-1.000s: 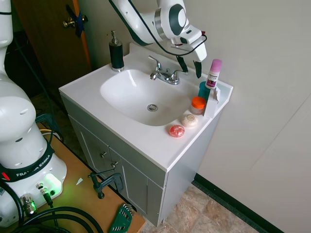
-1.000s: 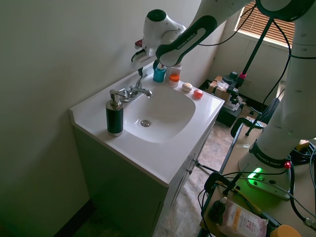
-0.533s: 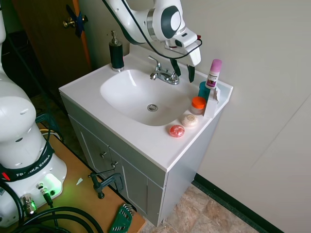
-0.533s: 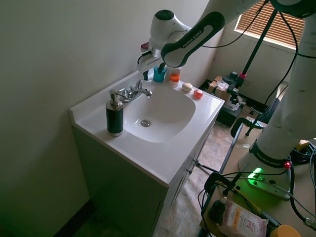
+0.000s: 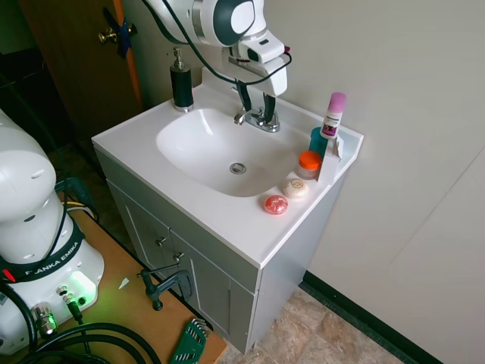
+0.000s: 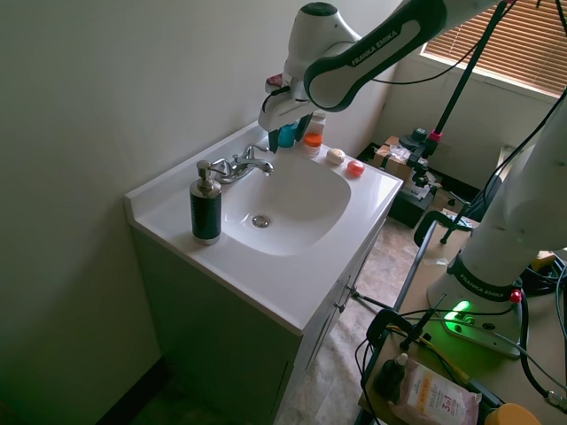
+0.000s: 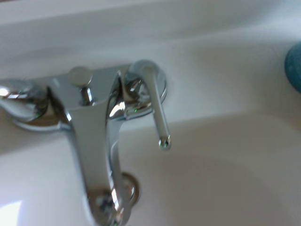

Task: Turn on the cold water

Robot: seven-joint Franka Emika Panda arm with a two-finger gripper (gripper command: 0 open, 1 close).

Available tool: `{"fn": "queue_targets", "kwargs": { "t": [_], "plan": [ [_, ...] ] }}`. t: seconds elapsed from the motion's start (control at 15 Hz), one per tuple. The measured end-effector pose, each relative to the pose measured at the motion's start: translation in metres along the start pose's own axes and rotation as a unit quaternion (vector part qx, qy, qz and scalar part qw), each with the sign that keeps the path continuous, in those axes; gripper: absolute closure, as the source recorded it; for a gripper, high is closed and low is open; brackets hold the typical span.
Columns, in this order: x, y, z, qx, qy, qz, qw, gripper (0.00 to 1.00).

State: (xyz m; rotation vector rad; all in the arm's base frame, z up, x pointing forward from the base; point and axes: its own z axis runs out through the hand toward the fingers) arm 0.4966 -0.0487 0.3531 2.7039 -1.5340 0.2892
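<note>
The chrome faucet [image 5: 256,119] stands at the back of the white basin [image 5: 198,152]. My gripper [image 5: 256,105] hangs open just above it, one finger to each side of the faucet's right half. The cold water handle [image 7: 154,104], the lever on the side of the blue cup, fills the middle of the wrist view and points out over the basin beside the spout [image 7: 96,160]. The other handle [image 7: 19,101] sits at that picture's edge. From the second exterior view the gripper [image 6: 285,133] is over the faucet's [image 6: 241,165] far end. No water shows.
A black soap dispenser [image 5: 181,82] stands left of the faucet. To its right are a blue cup [image 5: 318,140], a pink-capped bottle [image 5: 333,114], an orange-lidded jar [image 5: 308,163] and two round soaps [image 5: 285,196]. The wall rises close behind the faucet.
The gripper has moved from beside the pink-capped bottle leftward and slightly up until it straddles the faucet. It stayed open throughout.
</note>
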Motion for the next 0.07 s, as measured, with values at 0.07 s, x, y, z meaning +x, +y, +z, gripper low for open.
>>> {"fn": "queue_targets", "kwargs": {
  "t": [0.07],
  "plan": [
    [-0.0061, 0.0053, -0.0109, -0.001, -0.019, -0.009, 0.9998, 0.00]
  ]
}}
